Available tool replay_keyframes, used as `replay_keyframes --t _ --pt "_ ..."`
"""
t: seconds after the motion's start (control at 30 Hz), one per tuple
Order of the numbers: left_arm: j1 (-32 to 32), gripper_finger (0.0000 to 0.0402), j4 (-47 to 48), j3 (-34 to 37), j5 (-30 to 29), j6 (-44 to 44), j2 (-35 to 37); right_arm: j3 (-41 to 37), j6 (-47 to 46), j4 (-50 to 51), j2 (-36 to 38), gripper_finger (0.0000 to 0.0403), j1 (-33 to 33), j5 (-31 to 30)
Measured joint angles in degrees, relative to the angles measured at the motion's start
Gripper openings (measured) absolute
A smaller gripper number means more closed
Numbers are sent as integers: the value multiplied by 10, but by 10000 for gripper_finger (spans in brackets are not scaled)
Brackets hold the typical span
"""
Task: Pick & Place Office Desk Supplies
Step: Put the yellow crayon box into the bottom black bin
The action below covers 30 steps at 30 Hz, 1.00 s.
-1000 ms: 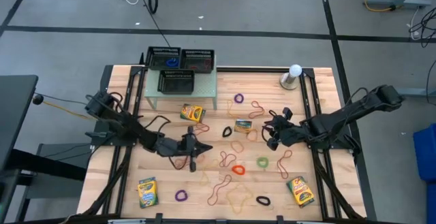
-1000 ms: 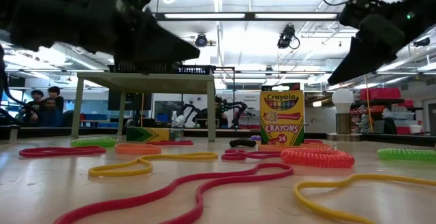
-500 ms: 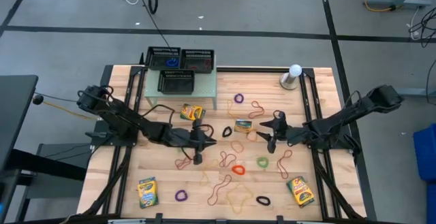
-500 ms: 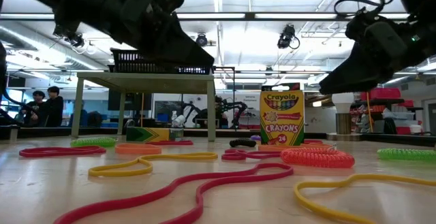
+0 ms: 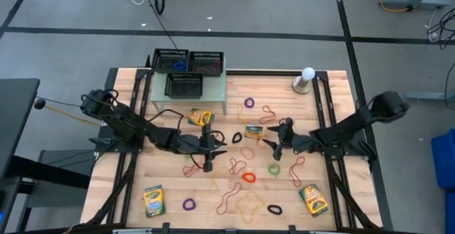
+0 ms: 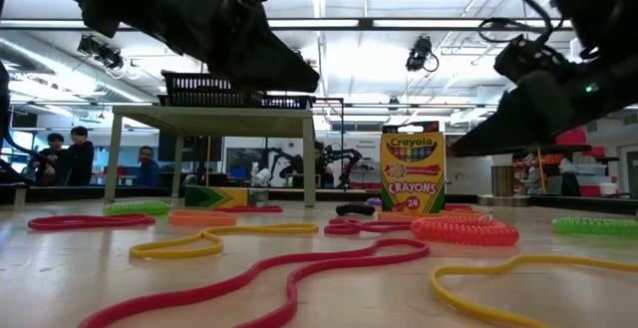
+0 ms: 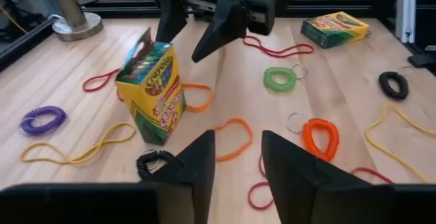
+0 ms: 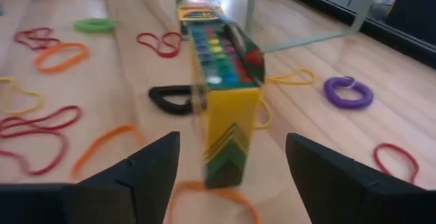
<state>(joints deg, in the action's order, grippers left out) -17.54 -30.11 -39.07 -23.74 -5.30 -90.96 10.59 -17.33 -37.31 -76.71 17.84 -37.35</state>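
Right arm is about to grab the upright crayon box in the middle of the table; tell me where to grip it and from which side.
Grip the crayon box across its two broad faces, around mid-height. It stands upright with a narrow edge toward the right gripper, whose open fingers point at it but are still short of it. Come in level from the right arm's side, as now. The black loop beside its base is probably safe.

Upright cardboard crayon box: yellow body, green chevron bands, multicoloured crayon print. Second flat-lying crayon box: same yellow and green. Coiled plastic loops: purple, green, orange, black. Thin rubber bands: yellow, red, orange. Slatted wooden table top: pale tan. Small wire-mesh trays: black. Ball-topped stand: white ball, grey base. Both arms' grippers: dark, near black.
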Motion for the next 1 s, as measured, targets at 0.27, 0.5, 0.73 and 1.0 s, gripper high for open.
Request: replay_keyframes --t 0.27,0.5,0.73,1.0 --pt "0 149 0 0 -2 29 0 8 45 -97 -64 255 -54 79" --pt "0 112 13 0 -2 39 36 43 76 -96 -96 186 -72 93" --pt "-2 45 165 0 -2 21 159 47 100 -92 -85 99 -67 94" --pt "-12 39 371 0 -7 -71 288 73 135 -58 -20 109 -67 129"
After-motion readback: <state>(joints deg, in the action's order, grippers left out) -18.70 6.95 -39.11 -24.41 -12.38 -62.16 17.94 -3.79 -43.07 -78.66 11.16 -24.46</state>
